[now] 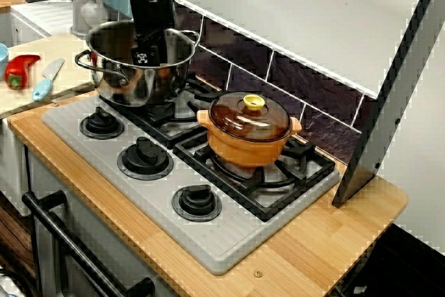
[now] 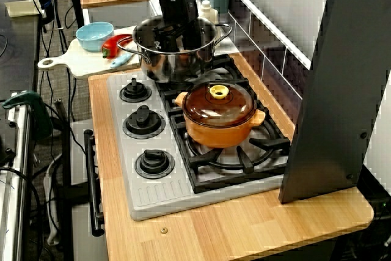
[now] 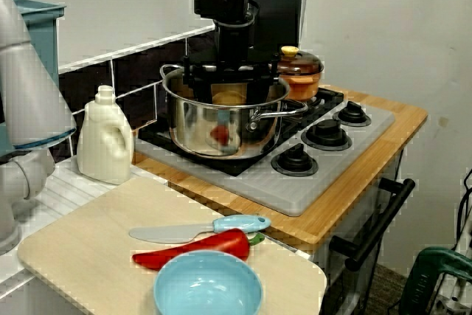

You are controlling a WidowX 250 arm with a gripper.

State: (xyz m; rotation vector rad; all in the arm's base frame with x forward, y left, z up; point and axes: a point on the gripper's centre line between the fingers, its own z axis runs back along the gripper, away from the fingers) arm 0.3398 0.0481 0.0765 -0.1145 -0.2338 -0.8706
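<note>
Okay, containers first. The steel pot (image 1: pixel 142 67) stands on the burner at the upper left in the close view of the stove (image 1: pixel 229 241), and the tool (image 3: pixel 232 79) hangs straight down inside it, below the rim. I can't see anything else in there; the wall hides the bottom. To the lower right, near it on the next burner, sits the orange pot (image 1: pixel 248 137) with its brown glass lid on, contents hidden behind the tint.

In the view from the cutting board (image 3: pixel 74 256) the blue bowl (image 3: pixel 208 285) at the bottom edge is empty, with a red pepper (image 3: pixel 195 248) and a blue-handled knife (image 3: pixel 199 228) just above it.

The steel pot rings the tool on all sides. It is upright, mouth up, and its two loop handles line up left to right across the high view along the stove.

Tool state: the fingertips are masked by the rim, possibly spread wide, but I honestly cannot tell.
</note>
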